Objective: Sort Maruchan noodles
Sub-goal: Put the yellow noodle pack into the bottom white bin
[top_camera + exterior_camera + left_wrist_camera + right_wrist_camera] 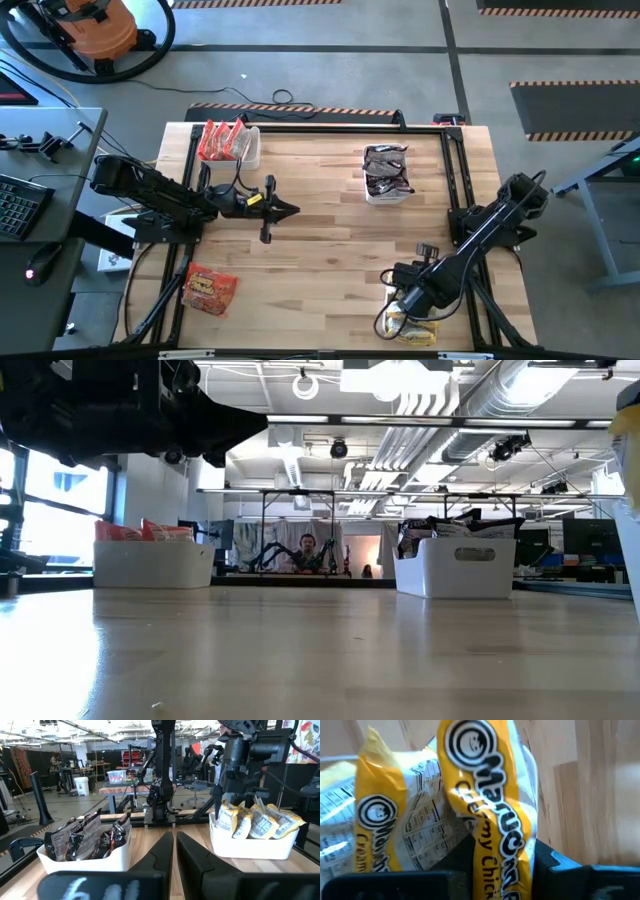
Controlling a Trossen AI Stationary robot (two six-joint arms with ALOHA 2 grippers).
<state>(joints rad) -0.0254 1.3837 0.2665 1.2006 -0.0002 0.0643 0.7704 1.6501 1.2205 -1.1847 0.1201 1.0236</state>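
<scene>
- Three white bins (pixel 386 192): red packets (pixel 222 138) 11 o'clock, dark packets (pixel 386 168) 1 o'clock, yellow 5 o'clock.
- One orange packet (pixel 209 289) loose, 7 o'clock.
- Left gripper (pixel 291 209) closed, empty.
- Right gripper (pixel 502 865) partly open at one yellow packet (pixel 492 795).

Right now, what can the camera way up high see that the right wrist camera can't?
Only the high view shows the whole table, the bin of red packets, the bin of dark packets, a loose red packet and the left gripper, shut over bare wood. Only the right wrist view shows the print on the yellow packet at the right gripper. Both show yellow packets at the right gripper.
</scene>
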